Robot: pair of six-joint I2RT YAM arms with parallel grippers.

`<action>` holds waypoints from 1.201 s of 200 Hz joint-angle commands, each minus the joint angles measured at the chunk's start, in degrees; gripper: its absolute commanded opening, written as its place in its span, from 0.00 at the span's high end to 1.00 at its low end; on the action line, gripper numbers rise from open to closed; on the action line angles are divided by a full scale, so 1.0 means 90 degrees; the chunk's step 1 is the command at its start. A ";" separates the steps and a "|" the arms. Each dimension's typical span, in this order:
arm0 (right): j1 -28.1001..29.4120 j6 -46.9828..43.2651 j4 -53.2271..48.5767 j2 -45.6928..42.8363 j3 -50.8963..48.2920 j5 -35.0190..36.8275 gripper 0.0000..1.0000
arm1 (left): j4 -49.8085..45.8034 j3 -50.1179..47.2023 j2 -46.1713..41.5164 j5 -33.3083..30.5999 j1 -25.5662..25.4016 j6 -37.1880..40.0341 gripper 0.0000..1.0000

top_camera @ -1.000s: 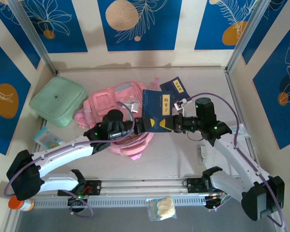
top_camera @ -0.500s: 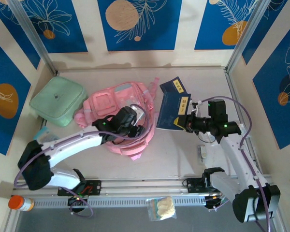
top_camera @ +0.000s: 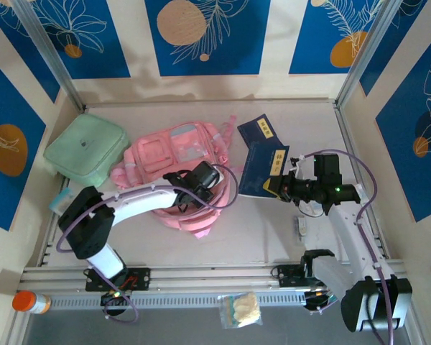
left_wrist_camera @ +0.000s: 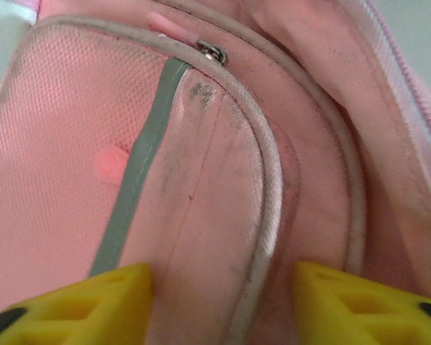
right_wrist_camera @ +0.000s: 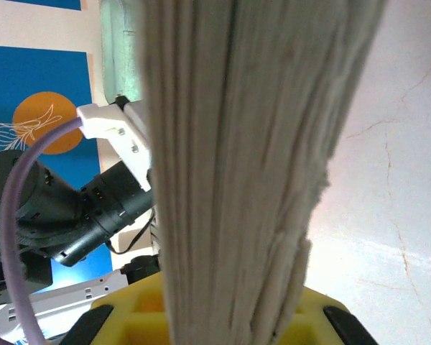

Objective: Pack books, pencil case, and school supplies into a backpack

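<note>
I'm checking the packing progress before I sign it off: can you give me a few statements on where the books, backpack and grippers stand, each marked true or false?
1. The right gripper is clamped on a navy book. True.
2. The other navy book is already inside the backpack. False: it lies on the table, behind the held one.
3. The left gripper is at the backpack with its fingers apart. True.
4. The mint green pouch lies on top of the backpack. False: it lies on the table beside it.
</note>
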 commanded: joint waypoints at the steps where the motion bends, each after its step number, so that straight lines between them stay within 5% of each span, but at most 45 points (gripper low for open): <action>1: -0.0039 -0.0199 0.0019 0.0018 0.0019 -0.0319 1.00 | 0.0018 0.0245 0.0097 -0.0575 0.0067 0.0313 0.62; 25: -0.0062 -0.0277 -0.0064 0.0118 0.0030 -0.0301 1.00 | -0.0071 0.0342 -0.0085 -0.0606 0.0067 0.0486 0.84; 63: -0.0070 -0.0709 -0.0481 0.0319 0.0183 -0.0205 1.00 | -0.0035 0.0440 -0.0832 -0.0820 0.0072 0.0787 0.99; 101: 0.0234 -0.0556 -0.0419 0.0487 -0.0034 -0.0253 1.00 | 0.0027 0.0815 -0.1487 -0.0953 0.0253 0.1073 1.00; 141: 0.1597 0.0433 0.0900 0.0952 -0.0286 0.0051 1.00 | 0.0062 0.1270 -0.1845 -0.0505 0.0560 0.1122 1.00; 181: 0.3083 0.0875 0.2351 0.2620 0.0572 0.0659 1.00 | 0.0029 0.1502 -0.1936 -0.0268 0.0601 0.1076 1.00; 240: 0.3584 0.1524 0.3935 0.5301 0.2116 0.1179 0.96 | -0.0005 0.1645 -0.1880 -0.0337 0.0648 0.0541 1.00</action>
